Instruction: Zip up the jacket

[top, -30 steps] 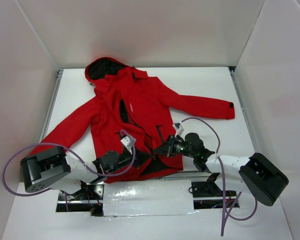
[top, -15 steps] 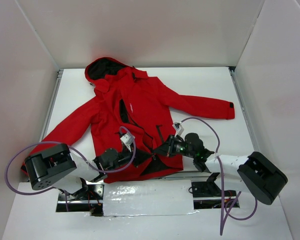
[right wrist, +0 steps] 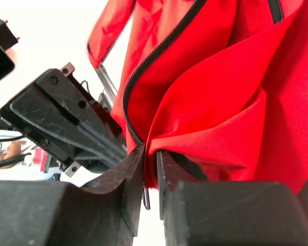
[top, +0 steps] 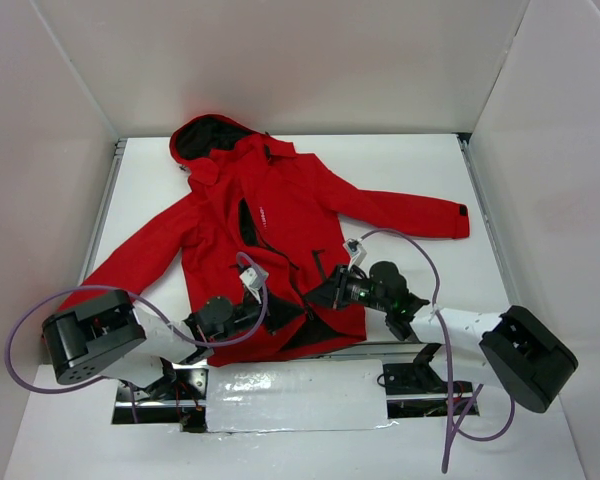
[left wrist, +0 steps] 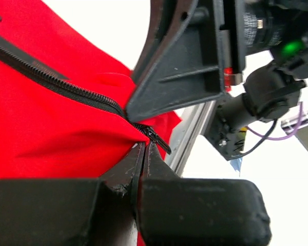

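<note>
A bright red hooded jacket point(top: 280, 215) lies spread face-up on the white surface point(top: 400, 170). Its hood points at the far edge, one sleeve reaches toward the right edge, and the other sleeve runs to the near-left corner. Its hem lies along the near edge, where both arms meet.

The left gripper point(top: 278, 314) sits at the hem. In the left wrist view its jaws are pressed almost together on the red fabric edge, just beside the small black slider point(left wrist: 156, 138) at the bottom of the black toothed front zipper point(left wrist: 56, 84).

The right gripper point(top: 318, 297) is just beside it. In the right wrist view its jaws leave only a slit, pinching a fold of the jacket's hem.
</note>
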